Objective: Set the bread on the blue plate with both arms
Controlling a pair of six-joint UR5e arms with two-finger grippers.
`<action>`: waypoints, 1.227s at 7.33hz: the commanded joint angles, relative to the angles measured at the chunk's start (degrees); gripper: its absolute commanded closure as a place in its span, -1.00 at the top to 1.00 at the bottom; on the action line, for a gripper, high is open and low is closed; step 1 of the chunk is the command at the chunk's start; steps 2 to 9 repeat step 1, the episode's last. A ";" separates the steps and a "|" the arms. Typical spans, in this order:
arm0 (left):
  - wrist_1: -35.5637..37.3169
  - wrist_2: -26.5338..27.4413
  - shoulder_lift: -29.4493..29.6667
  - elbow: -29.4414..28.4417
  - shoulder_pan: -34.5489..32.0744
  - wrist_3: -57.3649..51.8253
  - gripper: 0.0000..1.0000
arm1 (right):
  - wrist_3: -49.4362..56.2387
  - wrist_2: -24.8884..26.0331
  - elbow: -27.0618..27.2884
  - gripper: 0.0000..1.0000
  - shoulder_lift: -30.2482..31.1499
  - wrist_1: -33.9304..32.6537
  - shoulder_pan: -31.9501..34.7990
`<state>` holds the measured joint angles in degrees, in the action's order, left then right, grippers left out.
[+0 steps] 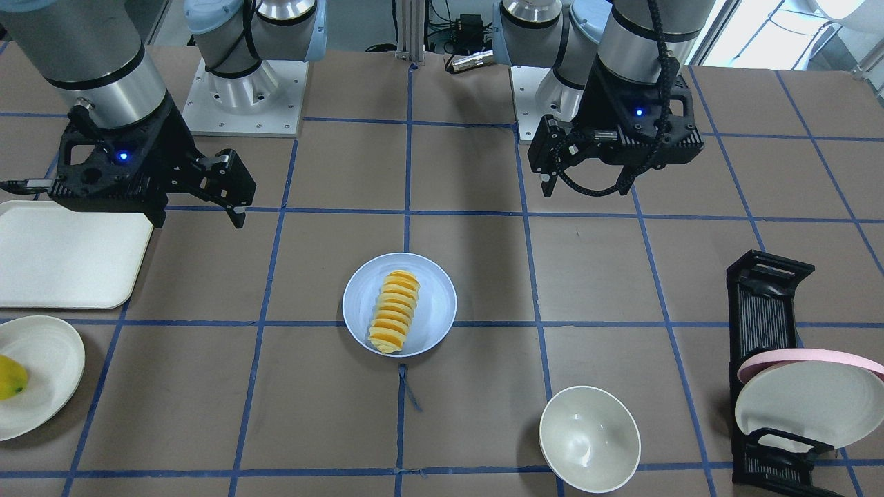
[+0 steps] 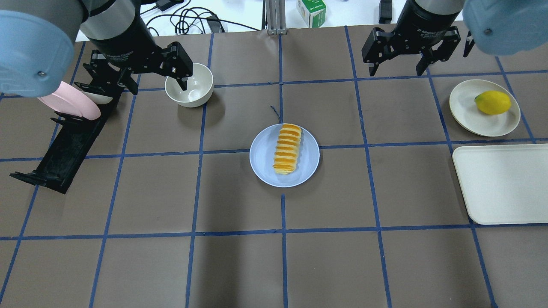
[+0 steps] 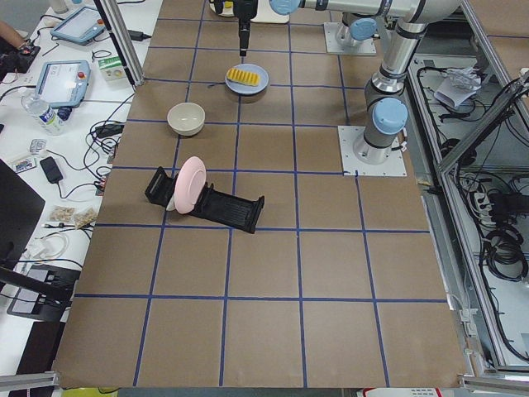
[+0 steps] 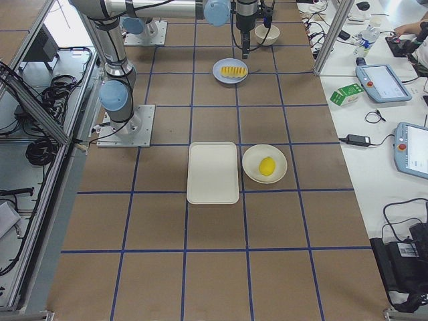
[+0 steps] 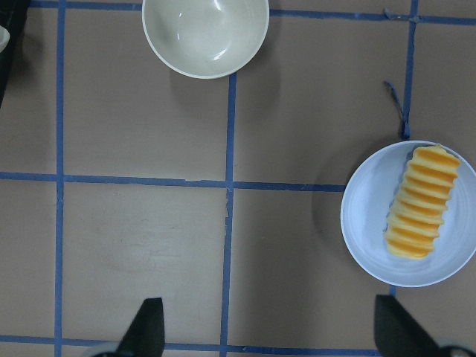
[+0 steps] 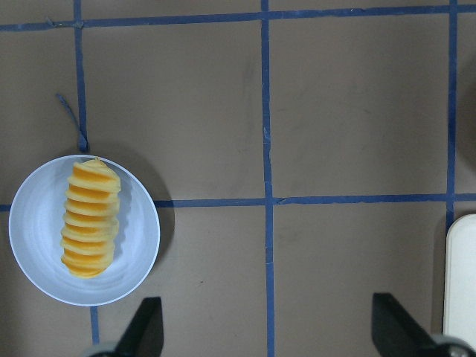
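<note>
Bread (image 2: 287,149) lies within rim of blue plate (image 2: 262,167); left claw (image 5: 271,331), right claw (image 6: 268,327) gape empty.

Silver arms (image 1: 103,62), pale-blue joint caps (image 2: 25,47), black end effectors (image 2: 157,84) (image 2: 396,70) lit blue.

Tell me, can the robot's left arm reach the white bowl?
Probably yes. The left gripper hangs open above the table, the white bowl stands on that arm's side, and nothing lies between them.
</note>
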<state>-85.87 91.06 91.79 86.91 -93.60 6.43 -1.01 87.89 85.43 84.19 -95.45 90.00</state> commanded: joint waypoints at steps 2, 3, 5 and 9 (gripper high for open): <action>0.00 0.00 -0.12 0.10 -0.09 -0.01 1.00 | 0.04 0.27 0.00 1.00 0.01 0.00 0.09; 0.00 0.00 -0.12 0.10 -0.09 -0.01 1.00 | 0.04 0.27 0.00 1.00 0.01 0.00 0.09; 0.00 0.00 -0.12 0.10 -0.09 -0.01 1.00 | 0.04 0.27 0.00 1.00 0.01 0.00 0.09; 0.00 0.00 -0.12 0.10 -0.09 -0.01 1.00 | 0.04 0.27 0.00 1.00 0.01 0.00 0.09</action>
